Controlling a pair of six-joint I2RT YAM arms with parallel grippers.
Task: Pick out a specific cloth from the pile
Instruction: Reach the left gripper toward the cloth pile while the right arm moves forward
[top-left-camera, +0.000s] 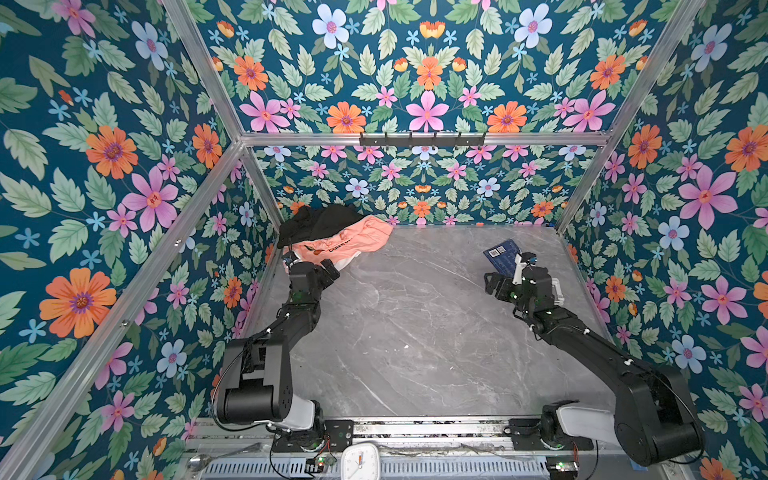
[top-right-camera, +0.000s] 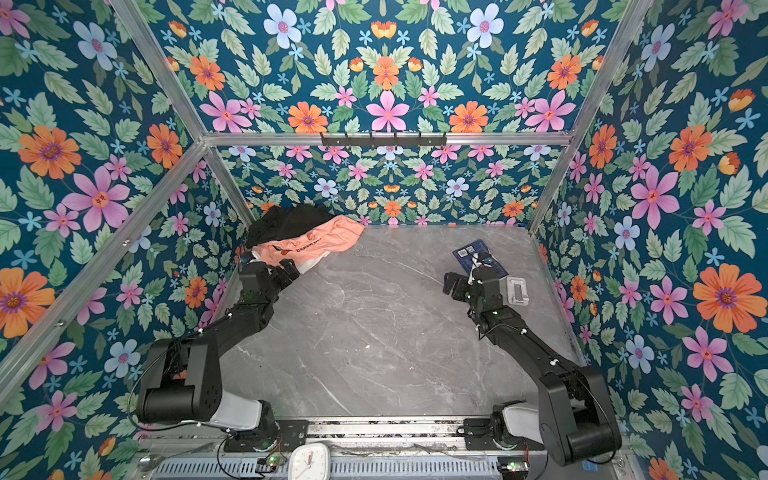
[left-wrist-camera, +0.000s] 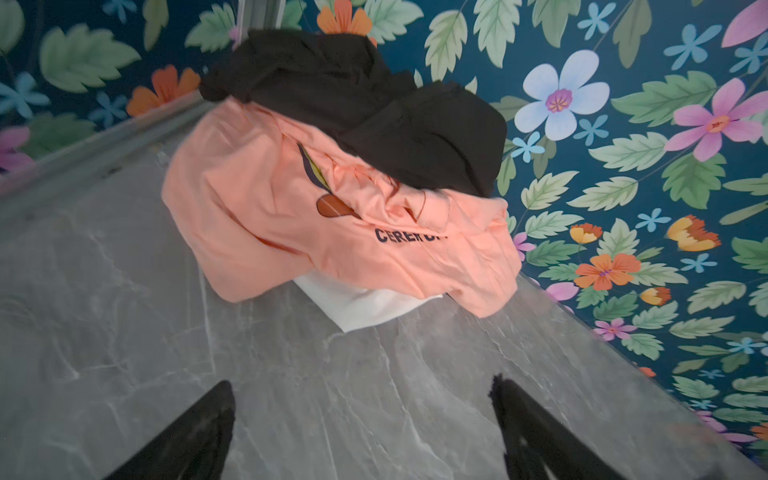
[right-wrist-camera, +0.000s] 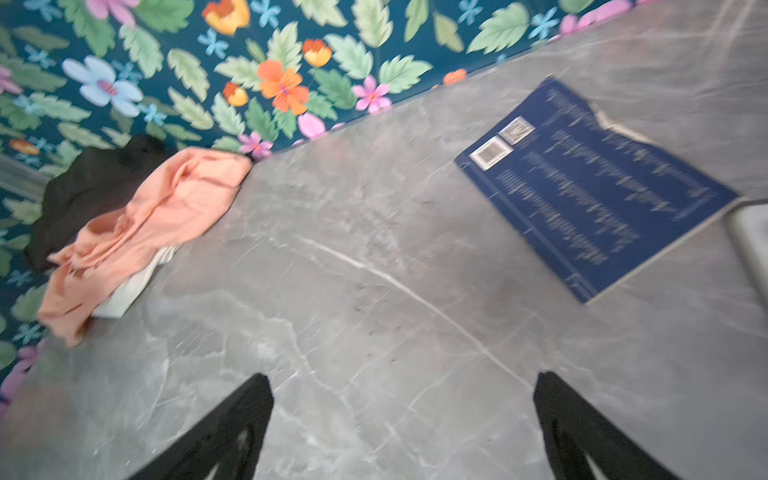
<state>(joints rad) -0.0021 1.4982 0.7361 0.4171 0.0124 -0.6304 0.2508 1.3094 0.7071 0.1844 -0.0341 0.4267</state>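
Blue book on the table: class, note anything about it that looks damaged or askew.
The blue book lies back cover up, askew to the table edges. One cover edge shows a ragged pale strip, probably a tear.

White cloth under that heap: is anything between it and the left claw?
Only bare table lies between the open left gripper and the exposed corner of the white cloth. But the peach-pink T-shirt is draped over the rest of it, with the black garment on top of that.
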